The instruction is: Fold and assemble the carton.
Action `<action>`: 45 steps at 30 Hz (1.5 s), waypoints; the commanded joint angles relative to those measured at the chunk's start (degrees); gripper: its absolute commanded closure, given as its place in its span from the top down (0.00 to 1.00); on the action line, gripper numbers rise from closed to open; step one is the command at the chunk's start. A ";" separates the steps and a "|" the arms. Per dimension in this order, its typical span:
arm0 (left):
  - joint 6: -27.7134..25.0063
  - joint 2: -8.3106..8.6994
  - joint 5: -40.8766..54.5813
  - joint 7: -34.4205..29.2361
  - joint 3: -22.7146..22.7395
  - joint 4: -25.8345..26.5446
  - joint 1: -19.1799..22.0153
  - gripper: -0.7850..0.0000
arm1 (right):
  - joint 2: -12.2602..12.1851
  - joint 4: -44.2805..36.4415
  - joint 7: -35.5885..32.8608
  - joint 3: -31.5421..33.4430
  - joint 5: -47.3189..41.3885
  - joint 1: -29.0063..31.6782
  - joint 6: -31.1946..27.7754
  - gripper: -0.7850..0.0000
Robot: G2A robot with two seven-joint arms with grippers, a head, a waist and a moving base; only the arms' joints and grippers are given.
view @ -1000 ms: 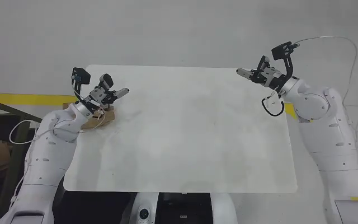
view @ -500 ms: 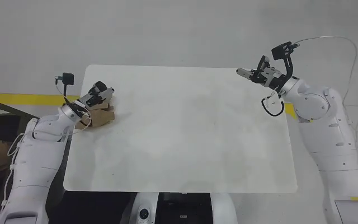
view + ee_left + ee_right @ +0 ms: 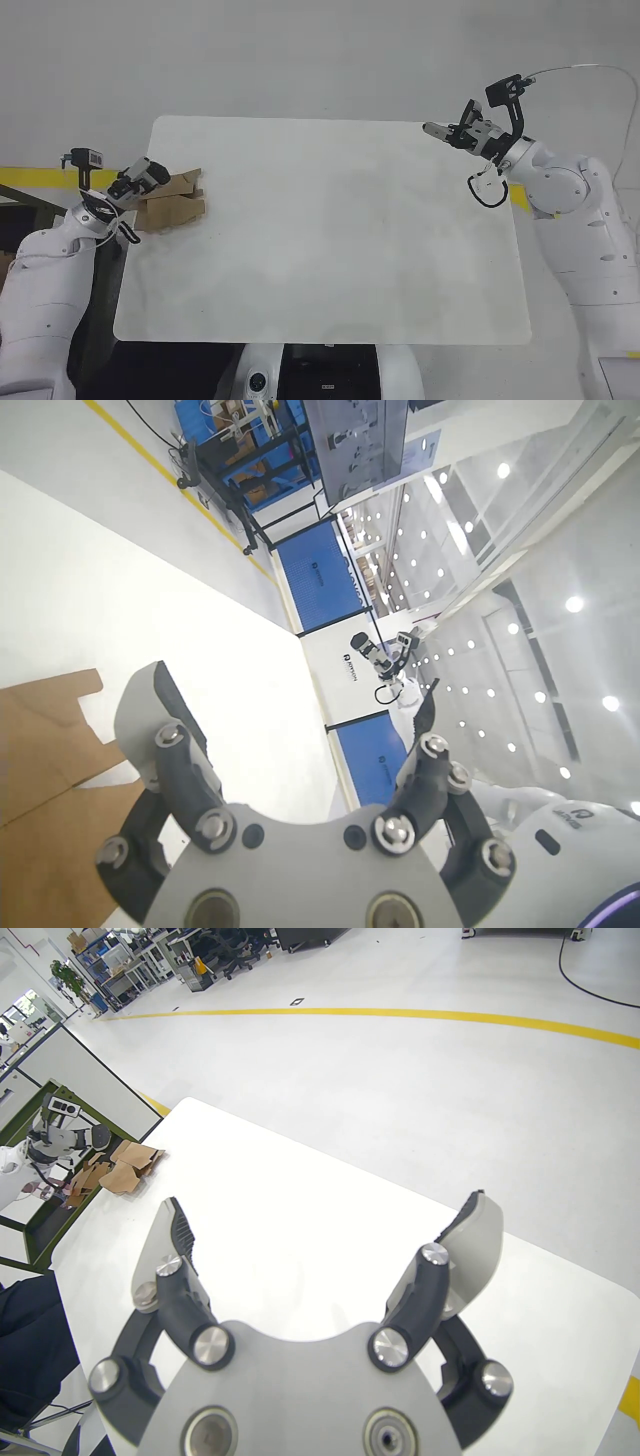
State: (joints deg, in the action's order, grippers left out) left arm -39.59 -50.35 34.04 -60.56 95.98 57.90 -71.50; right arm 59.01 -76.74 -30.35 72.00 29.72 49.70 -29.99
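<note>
Left hand (image 3: 150,176): its fingers are spread wide in the left wrist view (image 3: 290,695), with nothing between them. It sits at the left edge of the tabletop, over the outer end of the carton. No finger touches the cardboard.
Right hand (image 3: 441,131): its fingers are wide apart and empty too (image 3: 325,1213). It is poised over the far right corner of the tabletop, well apart from the carton.
Carton (image 3: 178,200): an unfolded brown cardboard blank with notched flaps (image 3: 45,750). It lies flat at the tabletop's left edge, toward the far side (image 3: 127,1168).
Tabletop (image 3: 330,240): white, with rounded corners.
Green cart (image 3: 30,1233): it stands just beside the tabletop's left edge and has more brown cardboard pieces (image 3: 86,1176) in it.
</note>
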 commanded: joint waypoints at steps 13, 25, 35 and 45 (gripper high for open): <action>-1.14 1.97 -2.22 2.64 7.50 -11.45 0.83 1.00 | 0.00 0.00 0.00 0.00 0.00 0.00 0.00 1.00; -0.09 3.29 -2.39 6.09 12.25 -19.13 0.35 1.00 | 0.00 0.00 0.00 0.00 0.00 0.00 0.00 1.00; -1.75 3.82 -13.04 15.24 11.11 -26.70 1.53 1.00 | 0.00 0.00 0.00 0.00 0.00 0.00 0.00 1.00; -2.37 2.21 -21.85 19.31 4.83 -32.74 5.27 1.00 | 0.00 0.00 0.00 0.00 0.00 0.00 0.00 1.00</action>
State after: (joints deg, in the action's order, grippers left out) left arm -41.93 -48.04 12.72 -41.36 101.21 25.54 -66.62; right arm 59.01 -76.74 -30.35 72.00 29.72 49.70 -29.99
